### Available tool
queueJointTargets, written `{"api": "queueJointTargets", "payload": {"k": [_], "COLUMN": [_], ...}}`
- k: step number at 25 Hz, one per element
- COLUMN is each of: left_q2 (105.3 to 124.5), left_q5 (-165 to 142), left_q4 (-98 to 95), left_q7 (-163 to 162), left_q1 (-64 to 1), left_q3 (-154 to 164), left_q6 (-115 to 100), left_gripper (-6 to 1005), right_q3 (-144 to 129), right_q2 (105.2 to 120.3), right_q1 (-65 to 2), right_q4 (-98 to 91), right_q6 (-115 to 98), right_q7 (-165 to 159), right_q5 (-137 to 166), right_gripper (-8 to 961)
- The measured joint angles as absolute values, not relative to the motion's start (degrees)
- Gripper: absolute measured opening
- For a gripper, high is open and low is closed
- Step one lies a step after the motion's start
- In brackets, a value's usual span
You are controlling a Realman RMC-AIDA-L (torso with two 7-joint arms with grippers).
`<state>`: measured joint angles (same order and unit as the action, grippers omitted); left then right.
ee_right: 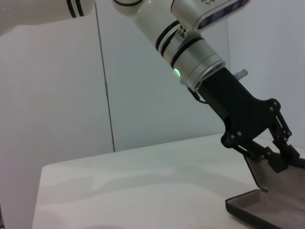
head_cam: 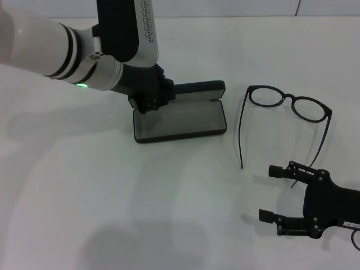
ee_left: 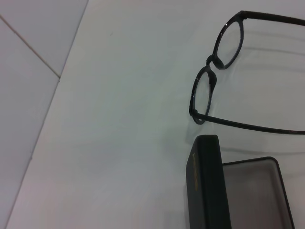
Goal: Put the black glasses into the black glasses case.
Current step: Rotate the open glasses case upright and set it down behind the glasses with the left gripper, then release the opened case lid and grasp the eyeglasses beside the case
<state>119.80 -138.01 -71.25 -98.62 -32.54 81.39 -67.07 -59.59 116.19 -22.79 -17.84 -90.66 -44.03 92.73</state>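
— where is your left tool [head_cam: 151, 101] right now?

— my left arm reaches in from the upper left of the head view, slanting down, and the tool sits at the left end of the black glasses case [head_cam: 180, 117]. in the right wrist view its fingers [ee_right: 281, 160] are on the upright lid of the case at that end, closed on the lid's edge as far as i can see.

— and the case itself?

— it lies open on the white worktop [head_cam: 112, 197], grey lining facing up, lid standing behind the tray. small lettering runs along the lid's outer face in my left wrist view.

— where are the black glasses [head_cam: 287, 115]?

— on the worktop just to the right of the case, apart from it. the two oval lenses are on the far side and both temple arms are unfolded, running back toward me. nothing holds them.

— your right tool [head_cam: 274, 194]?

— low at the near right corner of the head view, my right arm coming in from the right edge. its two fingers point left, spread apart, with nothing between them. the upper finger lies near the tip of the right-hand temple arm; i cannot tell if it touches.
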Motion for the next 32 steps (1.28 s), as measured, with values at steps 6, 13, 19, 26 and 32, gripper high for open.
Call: {"api": "queueJointTargets", "payload": {"k": [6, 13, 19, 26, 32], "left_q2": [119.79, 119.86, 119.93, 119.92, 119.72], "left_q5": [-137.99, -137.96, -137.93, -133.73, -127.20], "left_q4": [-71.11, -71.01, -71.01, -73.81, -78.91], "left_q7": [-98.37, -98.23, -98.57, -98.86, -102.69], "left_q1": [-32.44, -31.61, -30.84, -28.91, -26.65], "left_q3": [81.40, 82.16, 84.43, 83.33, 75.99], "left_q6": [-65.97, -63.15, -61.40, -60.54, -64.31], "left_gripper": [212, 212, 254, 354, 587], "right_q3": [-59.59, -59.66, -59.64, -59.68, -59.56], "right_q2": [116.19, 116.17, 116.10, 116.06, 115.98], "right_q1": [-22.72, -22.75, -22.70, -22.64, -22.57], "right_q4": [-17.84, -17.84, -17.84, -17.83, -17.84], "right_q6": [-90.62, -90.61, -90.61, -90.62, -90.67], "right_q7": [-44.03, -44.03, -44.03, -44.03, -44.06], "right_q5": [92.73, 92.73, 92.73, 92.73, 92.73], "right_gripper": [875, 875, 875, 874, 874]}}
